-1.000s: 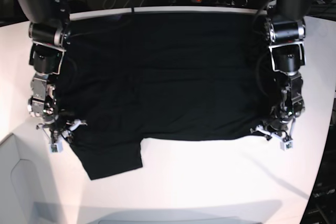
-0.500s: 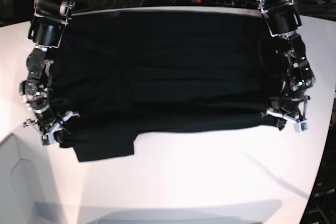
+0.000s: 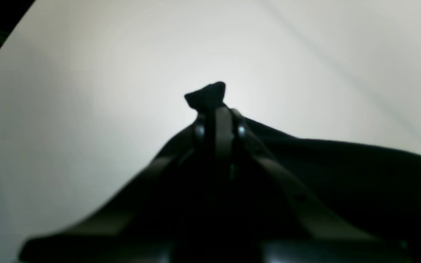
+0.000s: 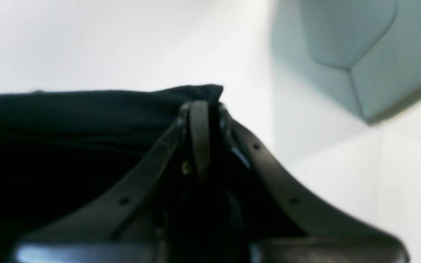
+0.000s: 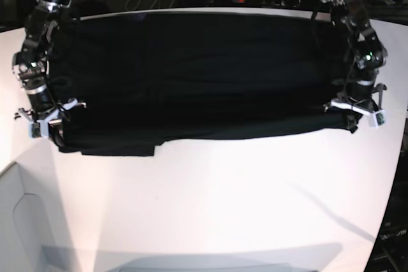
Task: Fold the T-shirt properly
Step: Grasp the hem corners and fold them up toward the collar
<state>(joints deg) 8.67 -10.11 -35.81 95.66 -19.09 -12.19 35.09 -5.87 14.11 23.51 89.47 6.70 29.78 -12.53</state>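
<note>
Base view first, and the white table fills the frame, bare across its near half. Across the far half lies the T-shirt — a wide black band stretched side to side, print not visible from here, with 1 flap of cloth poking out below its near-left edge. On that view's left, the right gripper is pinched on the shirt's near corner; on the view's right, the left gripper is pinched on the opposite near corner. Both wrist cameras confirm it: jaws clamped together with a nub of black fabric squeezed out past the tips, cloth trailing away behind.

The near hem hangs taut between the 2 grips, so this looks like a fold in mid-carry, the edge being taken toward the back of the table.

Risks from here: only a small tuft sits in each pinch, so a hard pull could slip a corner free and drop that side. If the 2 arms travel unevenly, the hem skews and the fold lands crooked. And that loose flap at the near left — probably a sleeve — could get dragged under and bunch into a lump.
</note>
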